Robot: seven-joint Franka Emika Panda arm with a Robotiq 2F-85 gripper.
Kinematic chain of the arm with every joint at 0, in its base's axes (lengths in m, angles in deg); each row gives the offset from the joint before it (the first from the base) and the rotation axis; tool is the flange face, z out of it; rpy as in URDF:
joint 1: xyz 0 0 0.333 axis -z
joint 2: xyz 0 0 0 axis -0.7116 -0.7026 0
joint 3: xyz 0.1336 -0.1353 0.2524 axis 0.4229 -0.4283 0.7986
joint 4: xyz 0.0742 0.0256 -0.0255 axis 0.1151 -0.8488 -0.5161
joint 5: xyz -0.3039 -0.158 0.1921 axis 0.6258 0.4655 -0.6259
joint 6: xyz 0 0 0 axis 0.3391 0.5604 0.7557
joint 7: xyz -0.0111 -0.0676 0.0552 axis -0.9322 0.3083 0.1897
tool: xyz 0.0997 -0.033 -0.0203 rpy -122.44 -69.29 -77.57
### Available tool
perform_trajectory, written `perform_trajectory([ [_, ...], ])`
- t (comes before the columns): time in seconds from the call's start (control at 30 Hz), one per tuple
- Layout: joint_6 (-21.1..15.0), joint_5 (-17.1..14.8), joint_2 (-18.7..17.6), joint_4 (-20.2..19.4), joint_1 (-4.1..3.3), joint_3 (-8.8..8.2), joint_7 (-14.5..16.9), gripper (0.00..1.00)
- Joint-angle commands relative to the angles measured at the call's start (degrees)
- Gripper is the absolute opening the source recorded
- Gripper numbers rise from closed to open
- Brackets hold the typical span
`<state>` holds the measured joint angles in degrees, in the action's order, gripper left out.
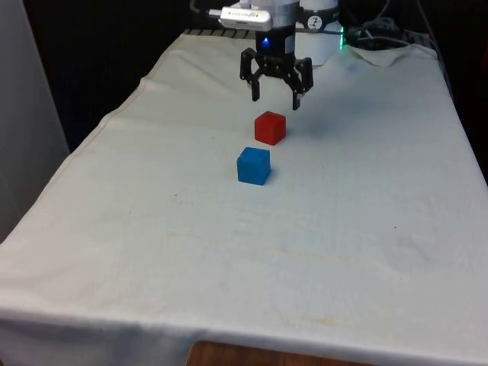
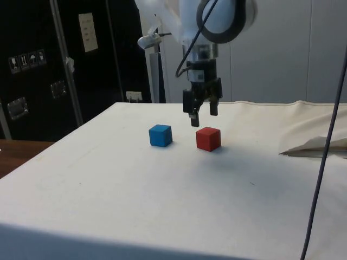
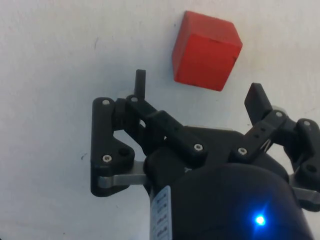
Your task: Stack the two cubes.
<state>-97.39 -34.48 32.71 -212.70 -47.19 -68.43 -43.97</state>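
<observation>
1. The arm (image 2: pixel 217 16) reaches down from above, its wrist pointing straight down at the table (image 1: pixel 366 252), so the gripper (image 1: pixel 276 97) hangs upright with both fingers aimed at the cloth.
2. The jaws are spread wide with nothing between them; in the wrist view the two fingertips (image 3: pixel 140 80) stand well apart over bare cloth.
3. The gripper (image 2: pixel 201 115) hovers above the table, touching neither cube. In the front view it sits at about 12 o'clock from the red cube (image 1: pixel 270 128), a little behind and above it.
4. In the side view the fingertips hang just above and toward 11 o'clock of the red cube (image 2: pixel 208 138), close to it but clear of its top.
5. In the wrist view the red cube (image 3: pixel 206 51) lies beyond the fingertips, not in the gap between them.
6. The red cube is a small solid block with clean edges, resting flat on the cloth near the middle of the table.
7. The blue cube (image 1: pixel 253 165) is of similar size and also rests flat. In the front view it lies at about 7 o'clock from the red one, near it but not touching.
8. In the side view the blue cube (image 2: pixel 160 135) sits at 9 o'clock of the red one, with a strip of cloth between them.
</observation>
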Motion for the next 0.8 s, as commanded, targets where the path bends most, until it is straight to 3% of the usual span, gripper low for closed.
perform_trajectory([
  [0.0, -1.1, -1.5, -0.3, -0.2, 0.0, 0.34, 0.4, 1.0],
  [0.03, -0.2, -0.3, -0.3, 0.1, 0.0, 0.06, 0.0, 1.0],
  [0.07, -1.3, -1.5, -0.4, -0.3, 0.0, 0.34, 0.4, 1.0],
  [0.33, -2.2, -1.3, -1.4, -0.6, 0.06, 0.17, 0.0, 1.0],
  [0.37, -1.1, -0.6, -1.1, -0.4, 0.06, 0.0, -0.2, 1.0],
  [0.4, -2.8, -1.8, -1.9, -0.6, 0.06, 0.29, -0.1, 1.0],
  [0.67, -6.1, -4.0, -5.3, -0.4, 0.34, 1.03, -0.1, 1.0],
  [0.7, -5.6, -2.2, -5.4, -0.3, 0.06, 0.23, -1.0, 1.0],
  [0.73, -6.9, -4.7, -6.3, -0.2, 0.46, 1.26, -0.1, 1.0],
  [0.77, -7.2, -5.0, -6.8, -0.2, 0.46, 1.38, 0.0, 1.0],
])
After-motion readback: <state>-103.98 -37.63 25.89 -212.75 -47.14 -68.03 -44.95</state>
